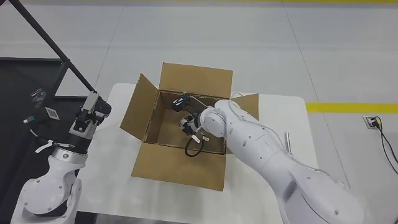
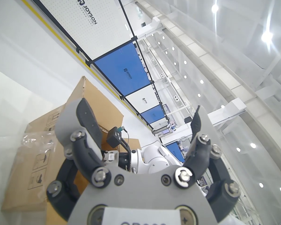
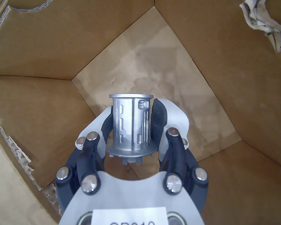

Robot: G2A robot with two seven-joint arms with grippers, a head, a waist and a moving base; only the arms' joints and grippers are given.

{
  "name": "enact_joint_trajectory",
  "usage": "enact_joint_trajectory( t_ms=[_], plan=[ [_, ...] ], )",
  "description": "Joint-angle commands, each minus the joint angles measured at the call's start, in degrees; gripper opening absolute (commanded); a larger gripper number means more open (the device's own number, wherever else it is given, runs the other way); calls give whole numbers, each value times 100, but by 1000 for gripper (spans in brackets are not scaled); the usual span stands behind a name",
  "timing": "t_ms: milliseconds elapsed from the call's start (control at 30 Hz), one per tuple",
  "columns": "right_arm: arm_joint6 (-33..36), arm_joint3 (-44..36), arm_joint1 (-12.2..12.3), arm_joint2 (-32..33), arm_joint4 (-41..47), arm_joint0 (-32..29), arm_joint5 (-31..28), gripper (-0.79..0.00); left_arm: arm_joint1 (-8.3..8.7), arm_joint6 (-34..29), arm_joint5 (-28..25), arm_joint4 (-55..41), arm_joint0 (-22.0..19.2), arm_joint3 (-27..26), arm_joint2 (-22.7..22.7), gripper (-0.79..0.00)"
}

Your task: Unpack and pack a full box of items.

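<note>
The right tool (image 3: 132,115) sits deep inside the open cardboard box (image 1: 196,78), clenched on a ribbed metal cylinder (image 3: 131,127) — the box floor lies beneath it; the left tool (image 2: 140,113) hangs released outside the box, near the white worktop's (image 1: 115,168) left edge.

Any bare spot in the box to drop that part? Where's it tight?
Floor of the brown cardboard box is bare ahead of the right hand gripping the silver ribbed metal cylinder, out to the walls. Crowded nowhere. Outside, the white table is bare between box and left hand.
</note>
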Motion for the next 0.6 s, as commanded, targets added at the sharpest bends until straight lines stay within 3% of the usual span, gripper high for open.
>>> enact_joint_trajectory(
  t_ms=[0, 33, 67, 267, 567],
  plan=[
    [0, 3, -1, 0, 0, 0, 0, 0, 0, 0, 0, 0, 0, 0, 0, 0],
    [-26, -11, 0, 3, -5, -14, 9, -419, 0, 0, 0, 0, 0, 0, 0, 0],
    [-89, -47, 3, 25, -2, -39, 37, -757, 0, 0, 0, 0, 0, 0, 0, 0],
    [173, -100, -8, 139, -90, -120, 737, -785, 0, 0, 0, 0, 0, 0, 0, 0],
    [185, 137, -91, 313, -107, -138, 616, -785, 0, 0, 0, 0, 0, 0, 0, 0]
  ],
)
